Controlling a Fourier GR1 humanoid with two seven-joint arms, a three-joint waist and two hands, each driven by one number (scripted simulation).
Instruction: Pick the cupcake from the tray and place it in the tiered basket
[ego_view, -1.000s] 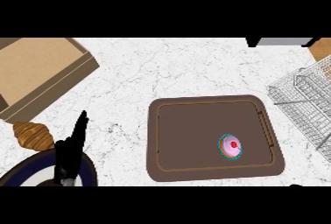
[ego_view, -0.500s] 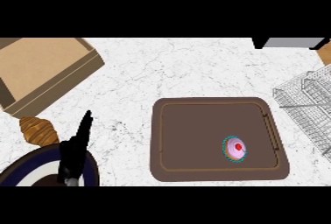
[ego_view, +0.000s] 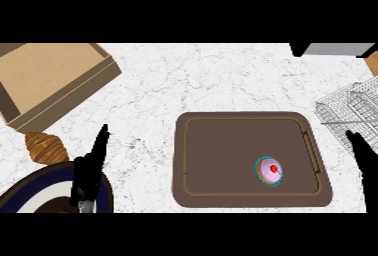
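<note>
Cupcake (ego_view: 270, 171) on tray (ego_view: 221, 150), left of right hand (ego_view: 363, 150).

I have a single head view, looking steeply down from above onto the white marbled counter (ego_view: 214, 80). The brown rectangular tray (ego_view: 244, 150) sits right of centre, fairly close; the grey wire tiered basket (ego_view: 347, 112) is cut by the right edge.

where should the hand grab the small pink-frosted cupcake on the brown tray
Grip the pink-frosted cupcake with a red top by its teal wrapper sides, coming down from above with the right hand, which is nearest. It stands upright near the right rim of the brown rectangular tray, with bare tray all round it for the fingers.
</note>
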